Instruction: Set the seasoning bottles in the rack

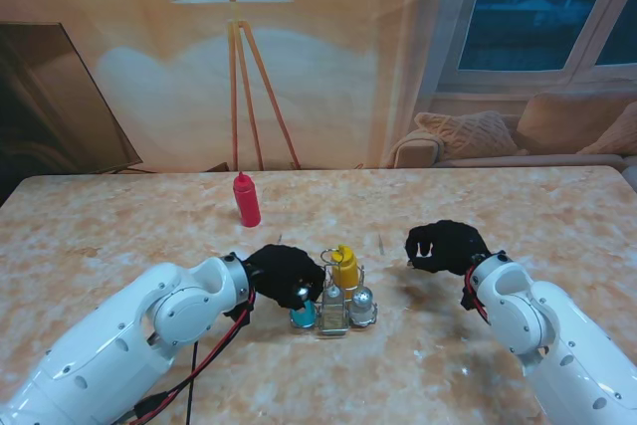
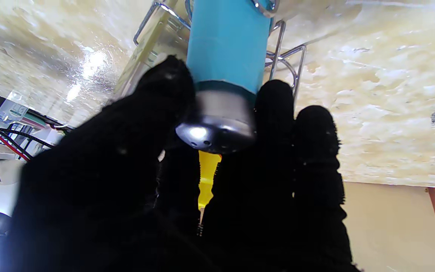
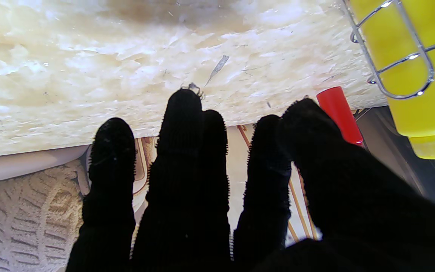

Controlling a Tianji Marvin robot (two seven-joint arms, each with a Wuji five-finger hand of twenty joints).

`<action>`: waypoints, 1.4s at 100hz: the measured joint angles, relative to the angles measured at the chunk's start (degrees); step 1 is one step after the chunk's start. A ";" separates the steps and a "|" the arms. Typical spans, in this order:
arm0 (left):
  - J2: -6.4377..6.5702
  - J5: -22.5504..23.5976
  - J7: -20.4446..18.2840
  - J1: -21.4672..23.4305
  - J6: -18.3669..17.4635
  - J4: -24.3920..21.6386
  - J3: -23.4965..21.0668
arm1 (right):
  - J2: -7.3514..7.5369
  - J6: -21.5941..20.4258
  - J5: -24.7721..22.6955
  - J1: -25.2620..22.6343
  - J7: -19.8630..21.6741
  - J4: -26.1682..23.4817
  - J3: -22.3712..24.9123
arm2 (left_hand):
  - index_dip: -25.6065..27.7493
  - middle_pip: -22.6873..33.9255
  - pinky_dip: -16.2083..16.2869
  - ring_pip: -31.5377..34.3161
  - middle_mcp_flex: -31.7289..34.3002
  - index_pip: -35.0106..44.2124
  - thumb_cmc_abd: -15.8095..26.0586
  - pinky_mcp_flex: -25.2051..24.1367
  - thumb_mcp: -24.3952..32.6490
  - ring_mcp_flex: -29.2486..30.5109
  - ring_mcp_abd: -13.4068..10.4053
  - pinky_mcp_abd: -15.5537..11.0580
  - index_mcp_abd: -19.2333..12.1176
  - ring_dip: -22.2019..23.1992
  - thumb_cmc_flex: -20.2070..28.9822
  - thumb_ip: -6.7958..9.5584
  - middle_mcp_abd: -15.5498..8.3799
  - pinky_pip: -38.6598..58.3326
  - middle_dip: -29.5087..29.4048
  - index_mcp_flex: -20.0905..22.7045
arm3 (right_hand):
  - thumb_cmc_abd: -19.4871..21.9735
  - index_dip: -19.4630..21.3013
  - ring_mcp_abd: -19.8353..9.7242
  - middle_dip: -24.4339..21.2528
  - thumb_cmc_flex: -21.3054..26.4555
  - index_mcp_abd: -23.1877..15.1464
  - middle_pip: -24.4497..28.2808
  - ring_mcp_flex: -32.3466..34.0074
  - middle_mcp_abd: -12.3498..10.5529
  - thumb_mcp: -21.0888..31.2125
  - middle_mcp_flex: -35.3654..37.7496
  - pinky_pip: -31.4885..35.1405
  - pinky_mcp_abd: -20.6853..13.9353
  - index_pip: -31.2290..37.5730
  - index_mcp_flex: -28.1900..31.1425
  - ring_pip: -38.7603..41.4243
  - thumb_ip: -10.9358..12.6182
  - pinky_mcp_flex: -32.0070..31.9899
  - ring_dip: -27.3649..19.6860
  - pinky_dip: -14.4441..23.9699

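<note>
Left hand: the left hand (image 1: 284, 276), in a black glove, is closed around the metal cap of the teal shaker (image 1: 302, 316); in the left wrist view the thumb and fingers (image 2: 274, 113) press the cap from both sides.
Teal shaker: upright, at the left end of the rack (image 1: 338, 318); its lower part stands inside a wire ring in the left wrist view (image 2: 229, 41).
Right hand: the right hand (image 1: 445, 246) hangs over the surface (image 1: 119, 236) to the right of the rack, well apart from it, fingers (image 3: 187, 124) loosely spread and holding nothing.
Rack: a wire frame near the middle of the surface, closer to the near edge than the far one.
Yellow bottle: the yellow bottle (image 1: 345, 268) stands in the far side of the rack, wire running round it in the right wrist view (image 3: 410, 49).
Other shakers: a clear shaker (image 1: 332, 308) with a metal cap in the middle of the rack's near row, a silver-capped shaker (image 1: 362, 306) at its right end.
Red bottle: the red bottle (image 1: 246, 199) stands alone on the surface, farther from me and left of the rack, toward the far edge.
Writing: no label or brand can be read on any bottle.
</note>
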 measured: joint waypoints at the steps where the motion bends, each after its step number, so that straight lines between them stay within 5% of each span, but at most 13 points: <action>1: 0.00 0.04 0.00 0.02 -0.01 0.00 -0.03 | 0.00 0.00 0.01 0.00 0.00 0.01 0.00 | 0.29 -0.16 0.00 0.00 -0.04 -0.39 0.00 -0.14 0.32 -0.14 0.00 0.00 0.13 -0.11 -0.52 0.00 0.00 -0.06 -0.13 0.00 | 0.00 0.00 0.00 0.00 0.00 0.00 0.00 0.00 0.00 0.00 0.00 0.00 0.00 0.00 0.00 0.00 0.00 0.00 0.00 0.00; 27: -0.09 1.01 1.65 0.68 -0.81 0.16 -1.04 | -0.01 0.05 0.03 0.02 0.01 0.07 -0.05 | 3.43 -2.18 0.01 -0.68 -2.84 -8.13 0.20 -2.80 7.56 -2.50 0.03 -0.01 3.95 -2.07 -8.73 0.00 0.03 -2.11 -1.65 0.00 | 0.00 0.00 0.00 0.00 0.00 0.00 0.00 0.00 0.00 0.00 0.00 0.00 0.00 0.00 0.00 0.00 0.00 0.00 0.00 0.00; 35: -0.13 1.22 1.93 0.90 -0.81 0.23 -1.30 | -0.01 0.05 0.04 0.02 0.04 0.07 -0.06 | 3.50 -2.69 0.01 -1.51 -3.54 -10.36 0.98 -3.50 8.64 -3.73 0.13 -0.01 5.14 -2.35 -10.13 2.41 0.23 -2.46 -1.67 0.01 | 0.00 0.00 0.00 0.00 0.00 0.00 0.00 0.00 0.00 0.00 0.00 0.00 0.00 0.00 0.00 0.00 0.00 0.00 0.00 0.00; 45: -0.16 1.24 2.04 1.11 -0.83 0.23 -1.56 | -0.01 0.05 0.05 0.05 0.05 0.10 -0.06 | 4.01 -2.77 0.01 -2.25 -3.58 -11.69 1.09 -4.01 8.96 -4.29 0.13 -0.01 5.75 -2.44 -11.39 2.61 0.31 -2.47 -1.67 0.01 | 0.00 0.00 0.00 0.00 0.00 0.00 0.00 0.00 0.00 0.00 0.00 0.00 0.00 0.00 0.00 0.00 0.00 0.00 0.00 0.00; 96: -0.24 1.18 2.92 1.92 -1.24 -0.03 -2.29 | -0.01 0.04 0.03 0.01 -0.02 0.12 0.00 | 4.07 -4.49 -0.31 -2.85 -4.96 -14.29 1.76 -5.77 8.97 -6.02 0.85 0.62 6.61 -3.76 -12.80 3.14 0.73 -3.08 -2.62 -0.60 | 0.00 0.00 0.00 0.00 0.00 0.00 0.00 0.00 0.00 0.00 0.00 0.00 0.00 0.00 0.00 0.01 0.00 0.00 0.00 0.00; 140: -0.97 3.07 5.73 6.47 -2.43 -4.09 -8.56 | -0.01 0.03 0.07 -0.02 0.05 0.12 0.14 | 4.80 -5.76 -1.89 -4.44 -5.62 -14.85 4.89 -7.73 8.73 -8.07 1.03 2.11 6.73 -5.72 -12.80 3.16 1.30 -4.28 -3.23 -0.55 | 0.00 0.00 0.00 0.00 0.00 0.00 0.00 0.00 0.00 0.00 0.00 0.00 0.00 0.00 0.00 0.01 0.00 0.00 0.00 0.00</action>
